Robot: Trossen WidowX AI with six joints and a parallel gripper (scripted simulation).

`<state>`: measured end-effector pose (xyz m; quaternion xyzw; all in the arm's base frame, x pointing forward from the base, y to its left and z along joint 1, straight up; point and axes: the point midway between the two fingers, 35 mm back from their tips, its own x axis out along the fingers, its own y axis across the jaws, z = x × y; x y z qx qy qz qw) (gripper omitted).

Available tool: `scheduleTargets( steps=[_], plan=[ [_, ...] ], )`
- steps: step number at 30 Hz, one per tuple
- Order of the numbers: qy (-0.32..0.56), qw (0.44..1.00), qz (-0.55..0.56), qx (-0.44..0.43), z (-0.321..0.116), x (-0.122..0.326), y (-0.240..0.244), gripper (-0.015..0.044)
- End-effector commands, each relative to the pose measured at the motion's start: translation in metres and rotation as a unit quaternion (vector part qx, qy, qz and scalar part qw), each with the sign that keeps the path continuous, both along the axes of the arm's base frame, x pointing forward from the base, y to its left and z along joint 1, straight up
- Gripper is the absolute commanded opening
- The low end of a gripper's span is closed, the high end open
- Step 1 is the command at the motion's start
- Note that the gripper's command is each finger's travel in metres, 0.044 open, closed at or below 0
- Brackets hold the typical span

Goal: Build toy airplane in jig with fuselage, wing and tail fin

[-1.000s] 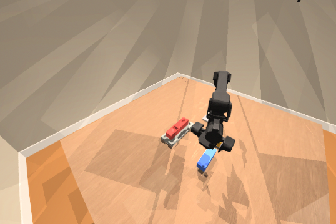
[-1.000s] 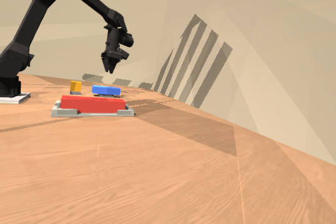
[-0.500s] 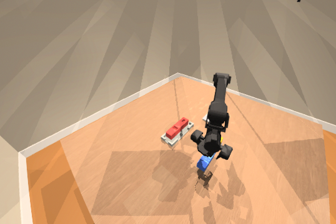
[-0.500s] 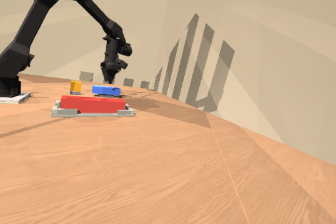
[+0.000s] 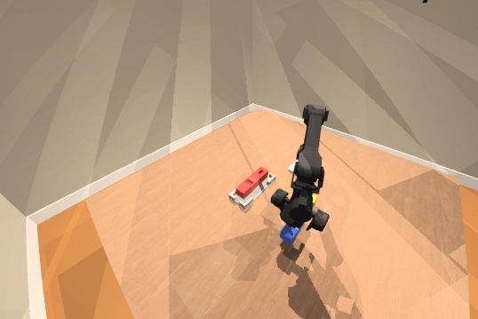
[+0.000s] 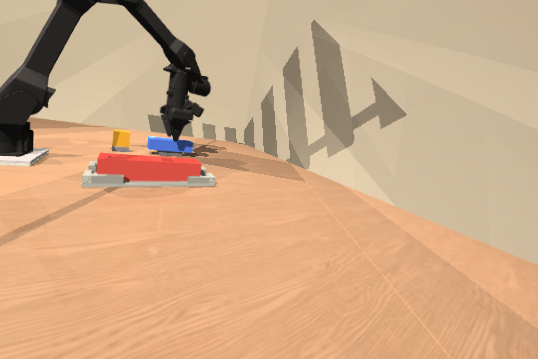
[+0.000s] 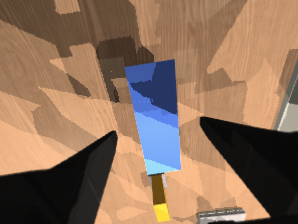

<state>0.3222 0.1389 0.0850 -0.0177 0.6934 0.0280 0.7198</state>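
The red fuselage (image 5: 251, 183) (image 6: 150, 168) lies lengthwise in the grey jig cradle (image 5: 241, 202) (image 6: 150, 184) and looks level; its top socket faces up. The blue wing (image 5: 289, 233) (image 6: 157, 144) (image 7: 155, 145) lies flat, raised slightly on a small grey support. The yellow tail fin (image 5: 314, 199) (image 6: 121, 138) (image 7: 161, 212) stands beyond the wing's near end in the wrist view. My gripper (image 5: 299, 211) (image 6: 175, 139) (image 7: 157, 127) is open and empty, pointing down just above the wing, with one finger to each side of it. Its fingertips are hidden in the top view.
The arm's white base plate (image 5: 292, 167) (image 6: 40, 157) (image 7: 220, 216) is beyond the tail fin from the wing. The cradle's edge (image 7: 290, 112) shows at the right of the wrist view. A wall skirting (image 5: 133, 173) borders the wooden surface.
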Motion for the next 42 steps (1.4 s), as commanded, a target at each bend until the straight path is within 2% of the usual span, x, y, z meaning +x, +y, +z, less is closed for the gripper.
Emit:
scheduleTargets(
  steps=[1,15,25,32,37,42],
  plan=[
    [0.004,1.0,-0.002,-0.001,-0.01,-0.001,0.0,0.044],
    [0.004,1.0,-0.002,-0.001,-0.029,-0.001,0.0,0.044],
    [0.004,1.0,-0.002,-0.001,-0.029,-0.001,0.0,0.0177],
    [0.004,1.0,-0.002,-0.001,-0.029,-0.001,0.0,0.0131],
    [-0.008,1.0,-0.003,0.006,-0.022,0.001,-0.001,0.0],
    [-0.018,1.0,-0.004,0.012,-0.009,0.004,-0.002,0.0]
  ],
)
